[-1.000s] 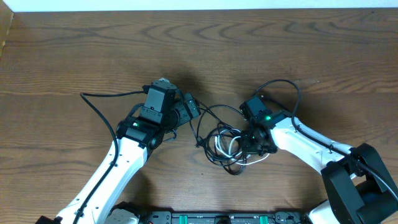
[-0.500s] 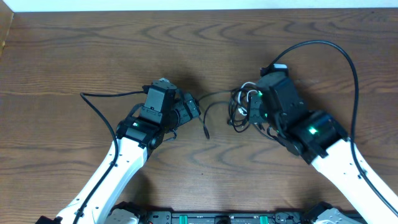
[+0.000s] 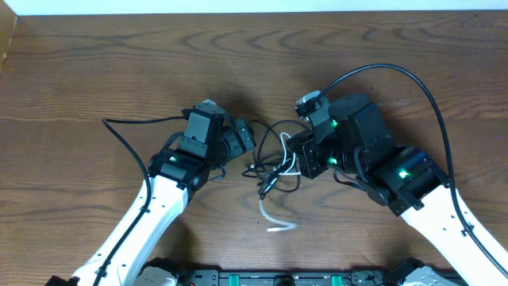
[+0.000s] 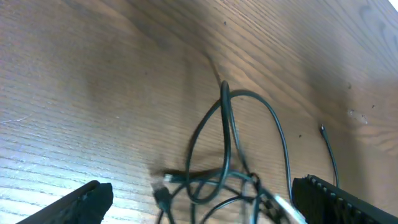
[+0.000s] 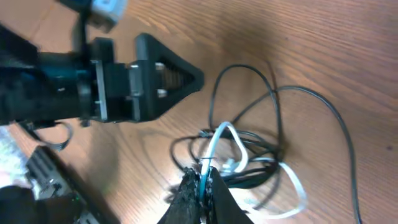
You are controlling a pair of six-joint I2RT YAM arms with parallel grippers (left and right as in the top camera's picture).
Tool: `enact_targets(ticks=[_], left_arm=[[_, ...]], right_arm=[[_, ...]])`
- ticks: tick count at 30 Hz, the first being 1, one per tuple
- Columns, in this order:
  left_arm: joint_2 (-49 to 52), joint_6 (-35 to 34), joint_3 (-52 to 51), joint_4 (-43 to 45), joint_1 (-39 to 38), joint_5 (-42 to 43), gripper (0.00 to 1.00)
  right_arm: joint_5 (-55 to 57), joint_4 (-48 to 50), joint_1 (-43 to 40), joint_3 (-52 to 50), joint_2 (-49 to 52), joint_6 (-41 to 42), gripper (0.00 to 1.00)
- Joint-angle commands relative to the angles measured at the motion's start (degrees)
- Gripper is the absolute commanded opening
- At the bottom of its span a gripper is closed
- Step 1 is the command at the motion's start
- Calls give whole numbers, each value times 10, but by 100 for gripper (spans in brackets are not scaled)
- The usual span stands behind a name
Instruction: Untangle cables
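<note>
The cables point(image 3: 272, 165) form a loose tangle of thin black cords and one white cord between my two grippers in the overhead view. My right gripper point(image 3: 305, 156) is shut on the white cable point(image 5: 216, 144), which it pinches at its fingertips point(image 5: 202, 182) with black loops hanging below. The white cable's tail point(image 3: 275, 218) trails toward the table's front. My left gripper point(image 3: 244, 141) stands open just left of the tangle. In its wrist view the black loops point(image 4: 224, 130) and a small plug point(image 4: 163, 195) lie between its spread fingers point(image 4: 87, 200), untouched.
A thick black cord point(image 3: 397, 71) fixed to the right arm arcs high over the wooden table point(image 3: 95, 63). Another such cord point(image 3: 127, 127) runs off the left arm. A dark rail point(image 3: 262, 279) lines the front edge.
The right gripper lifted the tangle off the table, carried it back, then brought it left toward the left gripper. The white tail has dropped free toward the front. The left arm stayed still.
</note>
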Motion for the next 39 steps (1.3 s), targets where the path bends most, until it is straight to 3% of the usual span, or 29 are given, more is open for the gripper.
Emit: enact_targets(ticks=[1,4,7,12,14,18,25,27,32,39], left_arm=[[-2,2,4,-2,2,-5,96],[-2,2,4,-2,2,-5,96],[-2,2,4,-2,2,-5,96],[-2,2,4,-2,2,-5,96],[-2,2,4,-2,2,-5,96],[-2,2,4,2,2,-5,97],[-2,1,4,3,2,-5,96],[-2,-10,5,3,2,23,96],[-1,-21,4,20,-4,183,95],[19,-136,-7,19,-69,189,95]], right_arm=[[103,-12,3,2,-7,85,1],[177,-5,3,2,-7,154,1],[153,64,2,3,-7,160,1],[-119,235,2,3,-16,-15,1],[-147,258,2,3,-22,-35,1],[-22,211,2,3,-21,-30,1],[189,95,2,2,-15,60,1],[216,94,2,3,-15,70,1],[220,89,2,2,-15,70,1],[279,53,-2,2,-14,77,1]])
